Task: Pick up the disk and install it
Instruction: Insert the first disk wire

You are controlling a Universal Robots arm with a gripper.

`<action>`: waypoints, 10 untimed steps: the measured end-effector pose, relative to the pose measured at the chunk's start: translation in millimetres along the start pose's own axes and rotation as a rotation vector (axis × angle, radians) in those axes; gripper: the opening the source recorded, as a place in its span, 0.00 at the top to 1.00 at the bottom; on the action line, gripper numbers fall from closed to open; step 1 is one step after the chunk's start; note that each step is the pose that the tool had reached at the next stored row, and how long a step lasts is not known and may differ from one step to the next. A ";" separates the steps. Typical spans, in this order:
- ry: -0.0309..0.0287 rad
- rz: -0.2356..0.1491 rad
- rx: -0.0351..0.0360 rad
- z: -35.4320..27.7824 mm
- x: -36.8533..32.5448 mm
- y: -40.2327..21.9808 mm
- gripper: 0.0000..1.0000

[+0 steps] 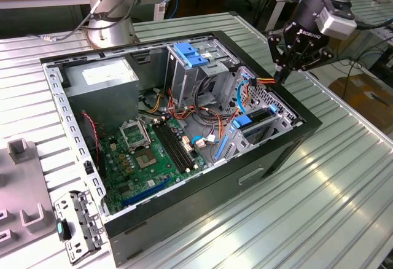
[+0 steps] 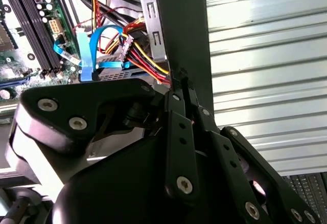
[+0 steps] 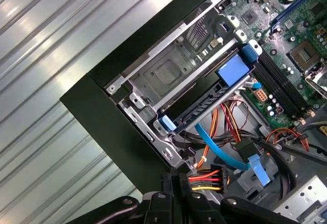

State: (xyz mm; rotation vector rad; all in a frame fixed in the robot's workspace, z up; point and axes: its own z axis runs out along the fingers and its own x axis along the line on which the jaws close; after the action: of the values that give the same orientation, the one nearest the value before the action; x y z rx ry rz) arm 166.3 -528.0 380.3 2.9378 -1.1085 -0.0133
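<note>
The open PC case (image 1: pixel 184 158) is lying on its side on the ribbed metal surface (image 1: pixel 344 207), w/ the green board (image 1: pixel 153 152) showing inside. The tool (image 1: pixel 284 75) is hanging over the case's corner at the exterior view's right, its fingertips (image 3: pixel 176 180) pressed together and pinching the red, yellow and black wires (image 3: pixel 207 177) of a black plug; in the second wrist view the same wire bundle (image 2: pixel 140 55) is running up to the closed tips right by the case wall (image 2: pixel 181 29). The disk (image 3: pixel 196 109) is sitting in its bay near that corner, edge-on, w/ blue plastic rails around it; in the exterior view it is showing as a dark slab w/ a blue tab (image 1: pixel 258 121) just below the tool. It is looking fully seated, though the angle is prob. too shallow to be sure. A flat blue cable (image 3: pixel 217 144) is crossing btwn the disk and the plug. The grey supply box w/ a white sticker (image 1: pixel 101 75) is sitting at the far end, and the tall metal cage w/ a blue latch (image 1: pixel 190 57) is standing mid-case.
</note>
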 end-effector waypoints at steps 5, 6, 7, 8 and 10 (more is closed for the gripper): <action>-0.0003 0.071 0.0004 0.1 0.0 0.0 0.84; -0.0004 0.086 0.0005 0.2 0.0 0.0 0.84; -0.0004 0.101 0.0007 0.2 0.0 0.0 0.84; -0.0005 0.118 0.0008 0.3 0.0 0.0 0.84; -0.0006 0.148 0.0010 0.4 0.0 0.0 0.84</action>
State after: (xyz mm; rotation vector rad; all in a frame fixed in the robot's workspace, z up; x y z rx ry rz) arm 166.3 -528.0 379.9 2.8480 -1.3235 -0.0135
